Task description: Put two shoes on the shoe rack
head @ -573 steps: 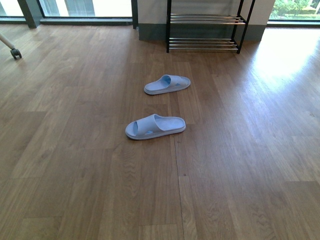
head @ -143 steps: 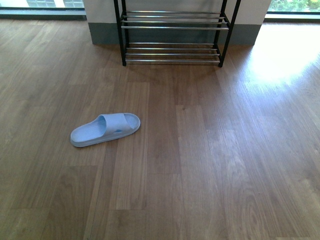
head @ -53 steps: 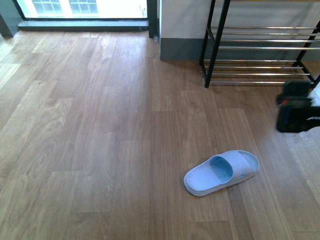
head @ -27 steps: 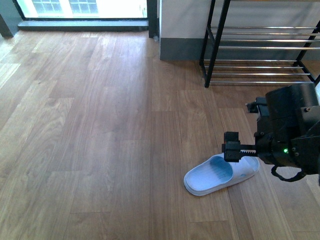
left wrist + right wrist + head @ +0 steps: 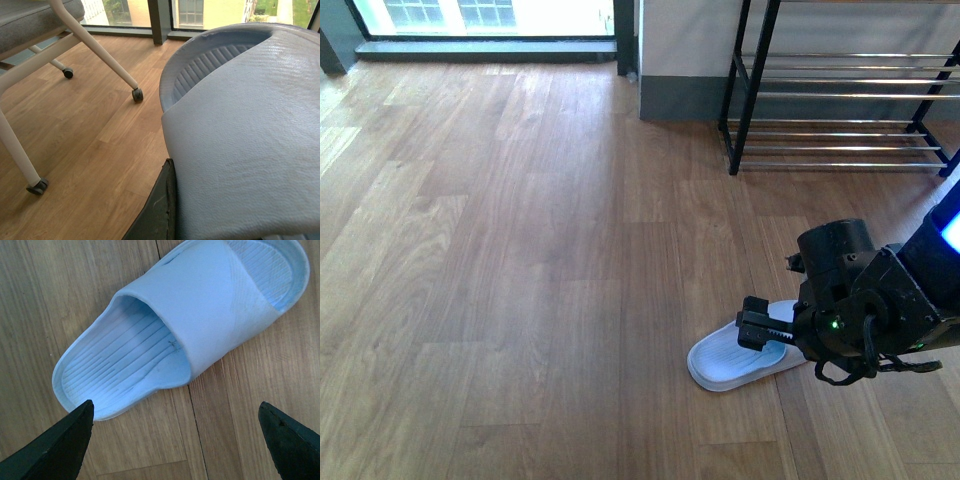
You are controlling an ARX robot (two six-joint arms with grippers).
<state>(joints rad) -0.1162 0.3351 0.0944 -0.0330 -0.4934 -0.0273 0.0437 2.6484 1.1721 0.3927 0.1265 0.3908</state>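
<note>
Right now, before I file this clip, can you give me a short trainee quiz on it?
1. True or false: the right claw is shut on the blue slipper on the floor.
2. The shoe rack stands: A) by the wall beyond that slipper; B) on its side; C) on a chair.
3. Fill in: in the left wrist view, beyond the second slipper, the white chair legs end in ___.
Key: 1 false, its fingers are wide apart; 2 A; 3 casters.
</note>
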